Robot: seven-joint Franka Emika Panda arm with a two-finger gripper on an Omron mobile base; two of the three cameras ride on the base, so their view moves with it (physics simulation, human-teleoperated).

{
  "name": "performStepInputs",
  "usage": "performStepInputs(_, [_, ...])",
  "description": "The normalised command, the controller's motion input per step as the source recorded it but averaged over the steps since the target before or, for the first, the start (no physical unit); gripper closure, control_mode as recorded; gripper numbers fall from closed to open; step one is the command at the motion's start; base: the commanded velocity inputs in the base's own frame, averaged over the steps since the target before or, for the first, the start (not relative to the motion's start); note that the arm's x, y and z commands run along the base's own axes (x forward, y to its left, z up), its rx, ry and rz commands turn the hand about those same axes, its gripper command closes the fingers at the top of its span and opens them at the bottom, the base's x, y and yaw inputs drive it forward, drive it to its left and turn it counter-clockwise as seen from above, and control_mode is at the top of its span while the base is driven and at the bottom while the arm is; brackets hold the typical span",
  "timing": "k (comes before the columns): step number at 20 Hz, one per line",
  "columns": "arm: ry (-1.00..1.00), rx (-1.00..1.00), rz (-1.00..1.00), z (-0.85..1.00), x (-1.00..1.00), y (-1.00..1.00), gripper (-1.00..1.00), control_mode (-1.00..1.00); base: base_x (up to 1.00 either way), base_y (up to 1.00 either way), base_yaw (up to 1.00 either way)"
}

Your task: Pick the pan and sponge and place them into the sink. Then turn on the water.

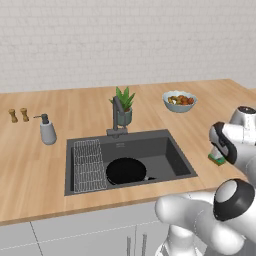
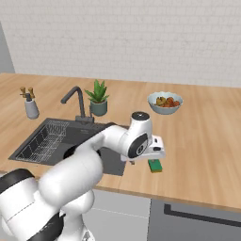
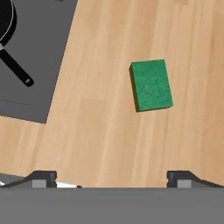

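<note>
Jaws are spread wide with nothing between them. In the hand view the gripper [image 3: 112,177] looks straight down at the wooden counter [image 3: 96,127], and the sponge [image 3: 151,85] lies flat, green side up, ahead of the fingertips and well clear of them. Off to the sponge's left you get a corner of the sink [image 3: 39,65] with the pan [image 3: 6,22] in it, handle pointing toward the sponge side.

Left base view shows the whole sink [image 1: 175,150]: pan [image 1: 126,170] sits on the basin floor just beside the wire rack [image 1: 89,165], faucet [image 1: 117,116] behind, soap dispenser [image 1: 47,130] left of the sink, plant [image 1: 124,106] and fruit bowl [image 1: 179,101] further back. Sponge [image 1: 217,159] is right of the sink, half hidden by the arm.

Right base view gives the clean look at the sponge [image 2: 155,165], on the counter just right of the sink [image 2: 47,136], with the hand hanging above it, not touching.
</note>
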Motion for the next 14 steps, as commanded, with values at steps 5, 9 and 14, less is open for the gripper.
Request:
performStepInputs(5, [0.0,0.0,0.01,-0.25,0.32,-0.17,-1.0,-1.0,0.0,0.0,0.0])
performStepInputs(9, [0.03,0.0,0.0,-0.25,0.33,-0.14,-1.0,-1.0,0.0,0.0,0.0])
performStepInputs(14, [0.03,0.0,0.0,-0.24,0.37,-0.11,-1.0,-1.0,0.0,0.0,0.0])
